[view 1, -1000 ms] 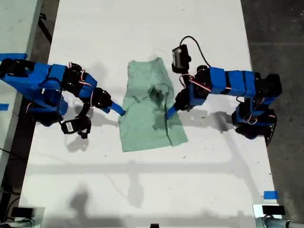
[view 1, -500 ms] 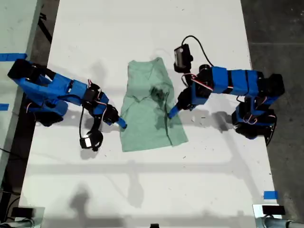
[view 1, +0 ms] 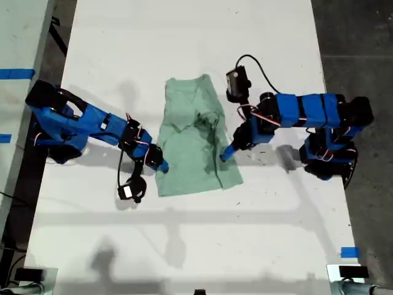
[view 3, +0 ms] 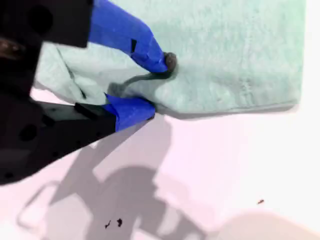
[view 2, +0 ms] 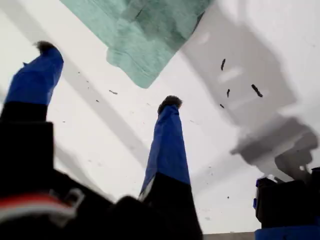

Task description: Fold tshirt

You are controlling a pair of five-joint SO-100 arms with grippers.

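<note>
The pale mint-green tshirt (view 1: 195, 144) lies partly folded and wrinkled in the middle of the white table. My first gripper (view 2: 109, 75) stands open just above the table, short of a corner of the tshirt (view 2: 140, 45). In the exterior view it sits by the cloth's right edge (view 1: 226, 153). My second gripper (view 3: 156, 85) is at the tshirt's (view 3: 225, 50) side edge near the hem. One finger rests on the cloth, the other sits at the edge, and a small gap shows between them. In the exterior view it is at the lower left corner (view 1: 158, 166).
The white table (view 1: 184, 246) carries only the two blue arms and the shirt. A few small dark specks (view 2: 240, 85) lie on it. Dark floor lies past the table's edge on the exterior view's right (view 1: 362, 37). A second table (view 1: 18, 37) stands on that view's left.
The second arm has stretched out and swung down along the shirt's edge to its lower corner. The first gripper has shifted slightly down along the opposite edge.
</note>
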